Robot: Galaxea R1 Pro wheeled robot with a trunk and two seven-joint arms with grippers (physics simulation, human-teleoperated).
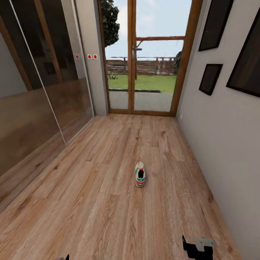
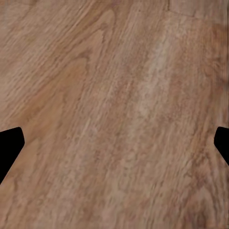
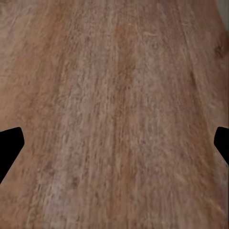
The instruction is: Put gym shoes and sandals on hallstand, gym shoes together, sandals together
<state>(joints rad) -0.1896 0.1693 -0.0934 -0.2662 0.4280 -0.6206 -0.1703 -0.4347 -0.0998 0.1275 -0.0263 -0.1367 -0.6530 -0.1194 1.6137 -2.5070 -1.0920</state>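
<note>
One gym shoe (image 1: 140, 174), white with green stripes and a red-orange tongue, lies on the corridor floor (image 1: 90, 202) in the middle of the head view, its toe pointing away from me. My right gripper (image 1: 196, 247) hangs low at the bottom right, well short of the shoe and to its right. In the right wrist view, my right gripper (image 3: 114, 148) is open over bare planks, its black fingertips (image 3: 9, 148) far apart. My left gripper (image 2: 114, 148) is likewise open above bare wood. The sandals and the hallstand are out of view.
A glazed wooden door (image 1: 148, 72) closes the corridor's far end. Glossy sliding panels (image 1: 39, 101) run along the left side. The grey right wall (image 1: 216, 144) carries dark picture frames (image 1: 210, 78). Open floor lies all around the shoe.
</note>
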